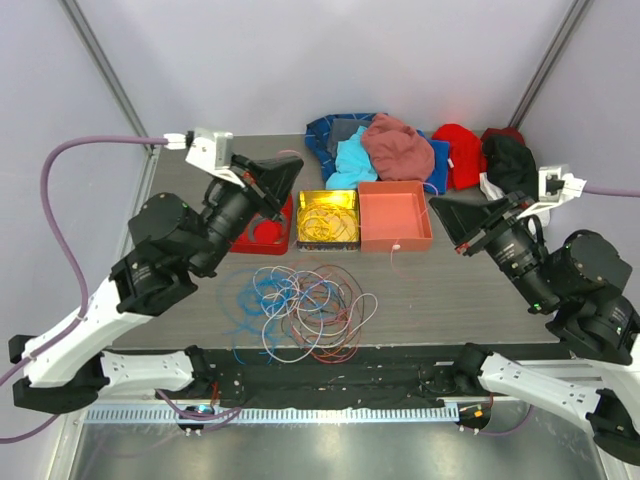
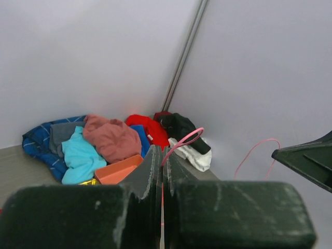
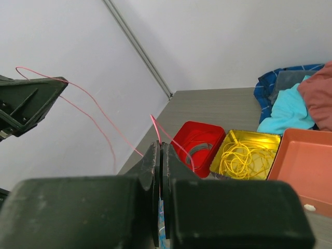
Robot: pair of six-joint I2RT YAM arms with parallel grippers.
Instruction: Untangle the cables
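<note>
Worktop [image 1: 450, 300]: carrying everything, with both arms reaching over it from the near edge.

Clothes heap [image 1: 400, 148]: lying at the back behind the trays, well apart from the work and blocking nothing.

Cables [image 1: 305, 310]: most are lying in 1 looped tangle at the centre of the worktop, near the front edge, with blue, red, white and grey strands crossing each other. Judging the task as early, with the bulk of the sorting left.

3 trays are sitting between the tangle and the clothes:
- red tray [image 3: 202, 130]: appearing to hold 1 grey loop
- yellow tray [image 3: 267, 141]: holding a coiled yellow cable [image 3: 238, 158], so at least 1 is separated
- orange tray [image 1: 390, 210]: holding no cable that I can see

Pink cable [image 2: 187, 139]: hanging in the air between the 2 arms. Whether it is trailing into the tangle I cannot tell.

Left tool [image 2: 162, 155]: clenched on the pink cable, raised over the red tray.

Right tool [image 3: 159, 148]: likewise clenched on the same pink strand.

Main hindrance, as I am judging it: the crossing loops themselves.
</note>
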